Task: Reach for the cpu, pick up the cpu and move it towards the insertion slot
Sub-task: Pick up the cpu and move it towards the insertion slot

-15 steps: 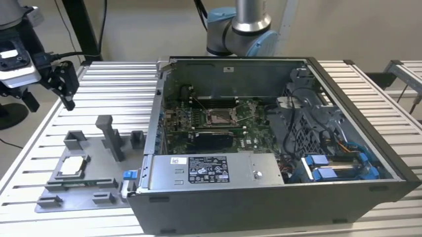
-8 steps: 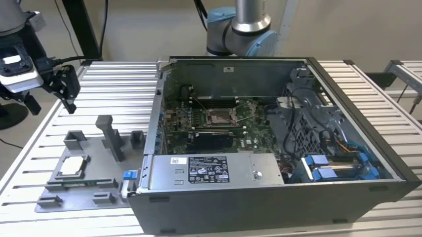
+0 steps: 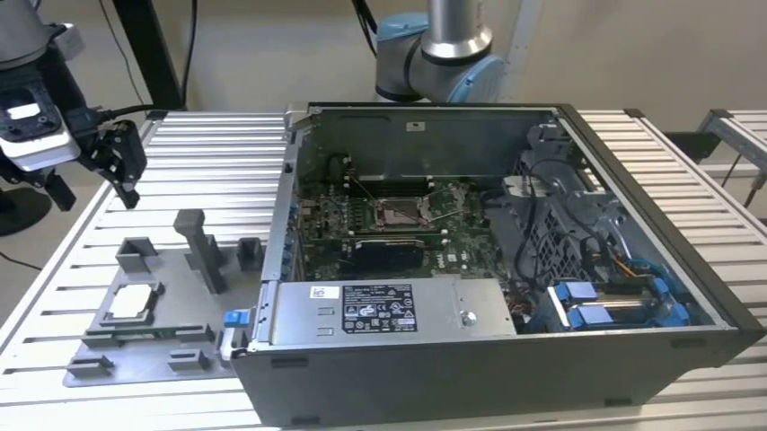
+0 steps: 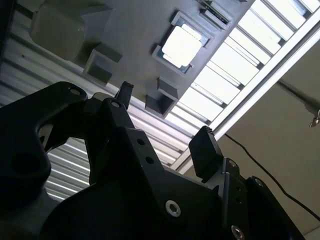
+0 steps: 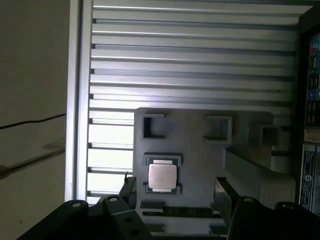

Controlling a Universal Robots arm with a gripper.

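Observation:
The cpu (image 3: pixel 132 303) is a small silvery-white square lying flat in a recess of the grey fixture plate (image 3: pixel 168 346), at the exterior view's left, outside the computer case. My gripper (image 3: pixel 90 190) hangs well above and behind it, open, with nothing between its fingers. In both wrist views the cpu (image 4: pixel 181 46) (image 5: pixel 162 175) shows beyond my spread gripper (image 4: pixel 165 122) (image 5: pixel 174 183), apart from both black fingertips. The insertion slot (image 3: pixel 400 213) is a shiny square frame with a brownish centre on the green board inside the case.
The open computer case (image 3: pixel 504 359) takes up the middle and the exterior view's right. Grey blocks and an upright post (image 3: pixel 198 247) stand on the fixture plate between the cpu and the case wall. The slatted metal table (image 3: pixel 215 153) lies beneath. The arm's base (image 3: pixel 434 54) rises behind the case.

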